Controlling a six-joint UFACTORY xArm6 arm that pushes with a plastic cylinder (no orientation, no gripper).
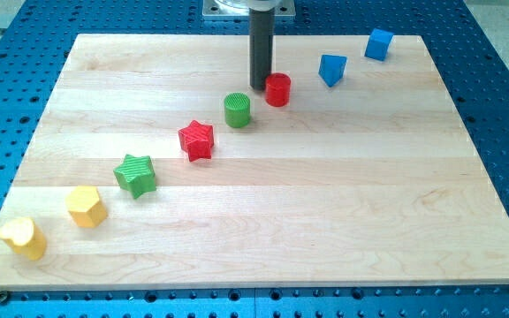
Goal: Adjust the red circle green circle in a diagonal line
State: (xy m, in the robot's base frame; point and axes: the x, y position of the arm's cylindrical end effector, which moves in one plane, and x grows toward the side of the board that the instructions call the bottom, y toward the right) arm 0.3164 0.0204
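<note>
The red circle (pixel 277 89) stands on the wooden board (pixel 325 194) near the view's top centre. The green circle (pixel 237 110) stands just below and to the left of it, a small gap apart. My tip (pixel 261 87) is at the red circle's left side, touching or nearly touching it, and above and to the right of the green circle. The two circles lie on a diagonal row of blocks that runs from the view's bottom left to top right.
On the same diagonal lie a yellow heart (pixel 23 237), a yellow hexagon (pixel 86 207), a green star (pixel 136 174), a red star (pixel 197 140), a blue triangle-like block (pixel 331 69) and a blue cube (pixel 378 44). A blue perforated table (pixel 502 106) surrounds the board.
</note>
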